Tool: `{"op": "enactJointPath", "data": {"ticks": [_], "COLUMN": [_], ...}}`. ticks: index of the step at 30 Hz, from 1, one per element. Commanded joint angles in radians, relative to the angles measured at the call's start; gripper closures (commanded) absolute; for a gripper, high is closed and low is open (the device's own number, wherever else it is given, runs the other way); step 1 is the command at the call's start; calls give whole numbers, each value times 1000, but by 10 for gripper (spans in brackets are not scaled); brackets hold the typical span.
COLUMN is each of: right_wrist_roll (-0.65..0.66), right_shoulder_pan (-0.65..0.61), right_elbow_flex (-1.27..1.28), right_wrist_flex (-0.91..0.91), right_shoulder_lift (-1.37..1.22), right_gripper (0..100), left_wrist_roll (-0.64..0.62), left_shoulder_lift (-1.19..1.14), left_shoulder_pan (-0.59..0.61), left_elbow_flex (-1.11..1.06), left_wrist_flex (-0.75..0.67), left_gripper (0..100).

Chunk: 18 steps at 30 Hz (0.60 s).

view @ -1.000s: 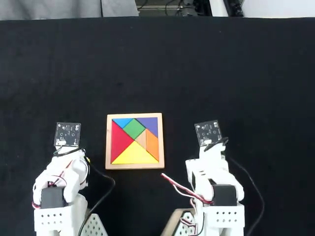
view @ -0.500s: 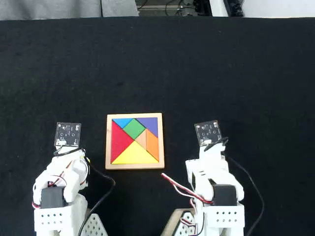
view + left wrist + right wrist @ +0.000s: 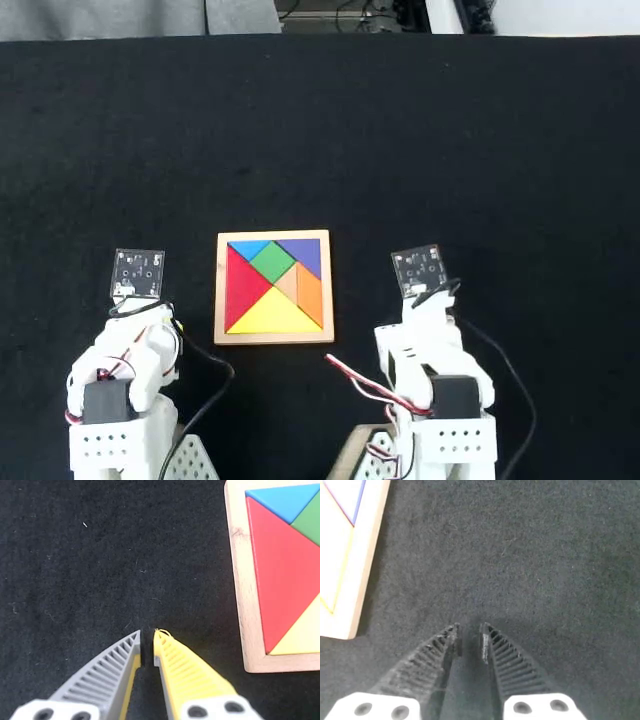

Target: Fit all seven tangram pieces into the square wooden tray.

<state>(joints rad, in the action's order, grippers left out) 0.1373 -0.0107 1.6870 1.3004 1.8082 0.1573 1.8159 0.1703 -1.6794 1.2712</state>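
Wooden tray [image 3: 221,290] sat low in the centre of the high view, between the two arms, with all seven tangram pieces [image 3: 262,285] fitted inside. The left gripper [image 3: 146,632] and right gripper [image 3: 469,626] were each nearly closed and held nothing, over black cloth [image 3: 450,150].

A robotics lab bench, by the look of it: a counter [image 3: 400,130] draped in black cloth, two small white arms [image 3: 125,380] mounted at its near edge, loose cables [image 3: 340,12] and grey fabric [image 3: 100,15] beyond its far edge.
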Motion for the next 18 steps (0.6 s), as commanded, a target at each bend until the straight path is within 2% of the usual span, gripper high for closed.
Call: {"op": "enactJointPath", "data": {"ticks": [1,5,8,13,18], "right_wrist_roll": [-14,-115,-118,-118,-118], "right_shoulder_pan": [-8,8,64,80,78], "right_elbow_flex": [-2,-2,-2,-2,-2], "right_wrist_flex": [5,3,3,3,2], "right_shoulder_lift": [84,79,82,81,77], "right_gripper": [924,924,924,924,924], "left_wrist_roll": [5,5,-12,-187,-141], "left_shoulder_lift": [8,8,8,8,8], "left_shoulder_pan": [-4,-4,-2,-2,-5], "left_elbow_flex": [-21,-21,-21,-21,-21], "left_wrist_flex": [2,2,2,3,3], "left_gripper": [943,943,943,943,943]}}
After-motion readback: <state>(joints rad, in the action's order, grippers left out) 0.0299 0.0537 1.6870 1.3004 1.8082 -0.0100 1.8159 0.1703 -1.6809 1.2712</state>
